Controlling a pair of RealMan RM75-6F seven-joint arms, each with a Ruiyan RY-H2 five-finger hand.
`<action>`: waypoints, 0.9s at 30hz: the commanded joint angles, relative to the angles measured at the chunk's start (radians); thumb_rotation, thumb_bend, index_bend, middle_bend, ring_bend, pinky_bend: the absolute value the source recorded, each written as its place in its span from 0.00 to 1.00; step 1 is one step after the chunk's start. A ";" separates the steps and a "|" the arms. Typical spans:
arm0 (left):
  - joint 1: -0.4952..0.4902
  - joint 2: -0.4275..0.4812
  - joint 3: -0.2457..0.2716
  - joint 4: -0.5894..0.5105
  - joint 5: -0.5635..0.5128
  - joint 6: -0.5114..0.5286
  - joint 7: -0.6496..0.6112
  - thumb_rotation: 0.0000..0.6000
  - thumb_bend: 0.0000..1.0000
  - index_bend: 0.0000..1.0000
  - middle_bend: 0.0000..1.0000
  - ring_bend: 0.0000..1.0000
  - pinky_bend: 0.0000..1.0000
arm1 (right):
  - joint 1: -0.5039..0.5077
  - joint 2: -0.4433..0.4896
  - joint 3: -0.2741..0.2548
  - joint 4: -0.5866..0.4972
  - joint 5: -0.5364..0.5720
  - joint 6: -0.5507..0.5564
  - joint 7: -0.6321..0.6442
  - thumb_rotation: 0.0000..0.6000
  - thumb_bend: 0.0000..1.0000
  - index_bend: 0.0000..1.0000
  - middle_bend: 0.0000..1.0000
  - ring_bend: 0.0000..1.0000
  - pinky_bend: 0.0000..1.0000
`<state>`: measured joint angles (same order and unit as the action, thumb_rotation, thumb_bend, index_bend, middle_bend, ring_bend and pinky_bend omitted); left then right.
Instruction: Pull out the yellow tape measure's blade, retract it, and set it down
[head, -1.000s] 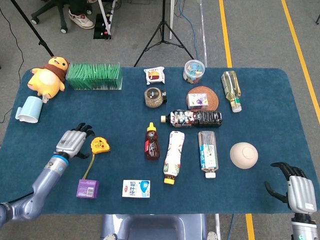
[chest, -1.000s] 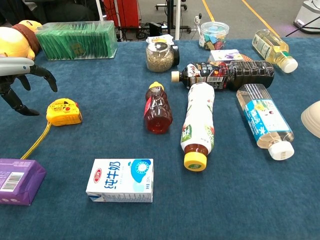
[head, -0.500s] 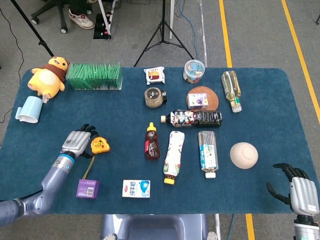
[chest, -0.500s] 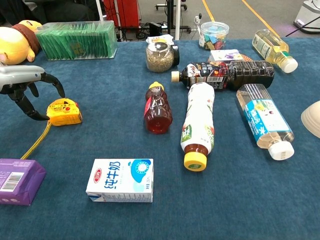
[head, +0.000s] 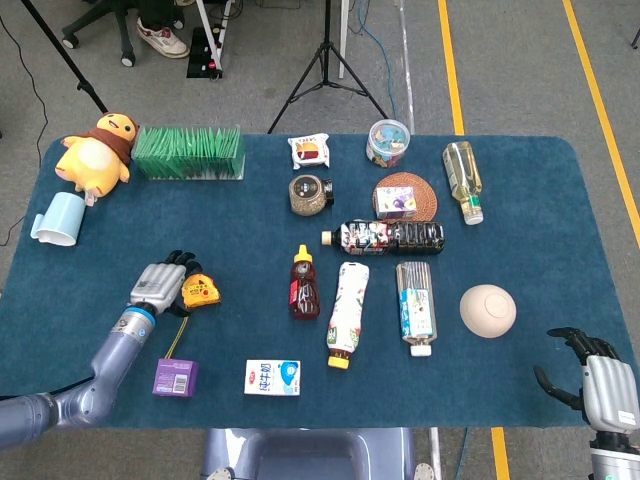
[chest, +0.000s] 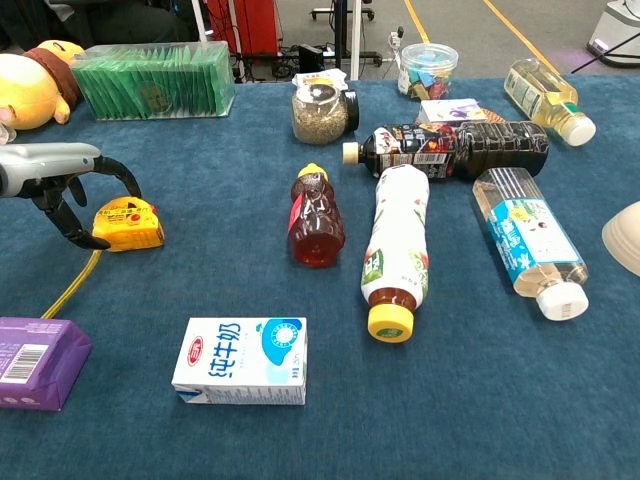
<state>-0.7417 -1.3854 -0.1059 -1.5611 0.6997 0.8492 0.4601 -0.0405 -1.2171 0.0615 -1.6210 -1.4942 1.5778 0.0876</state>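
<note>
Yellow tape measure (head: 200, 292) (chest: 129, 223): small, boxy yellow case with a dark label panel on its upward face, lying flat on the blue tablecloth, left of centre in the head view, at the left edge in the chest view. Yellow cord attached, running from the case toward the lower left of the frame, flat on the cloth, its far end at a purple box.

The left arm reaches from the near left corner toward the far right, its left hand (head: 160, 283) low over the bench, palm down, fingers (chest: 122, 172) curled downward and apart. The right hand (head: 597, 379) hangs off the near right edge, fingers spread, holding nothing.
</note>
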 joint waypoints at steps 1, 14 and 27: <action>-0.006 -0.011 0.003 0.013 -0.006 -0.004 -0.006 1.00 0.21 0.21 0.11 0.03 0.26 | -0.003 0.001 0.000 0.001 0.004 0.001 0.003 0.91 0.29 0.32 0.34 0.38 0.27; -0.010 -0.043 0.012 0.052 0.012 0.014 -0.031 1.00 0.30 0.44 0.28 0.22 0.41 | -0.010 -0.001 0.003 0.001 0.013 0.005 0.012 0.91 0.29 0.32 0.34 0.39 0.29; -0.041 0.025 -0.011 0.017 0.112 -0.008 -0.059 1.00 0.35 0.56 0.39 0.30 0.47 | 0.012 0.014 0.015 -0.036 -0.001 -0.012 0.002 0.91 0.29 0.32 0.35 0.39 0.31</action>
<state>-0.7761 -1.3709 -0.1117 -1.5351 0.8049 0.8526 0.4100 -0.0296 -1.2042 0.0755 -1.6557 -1.4939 1.5668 0.0900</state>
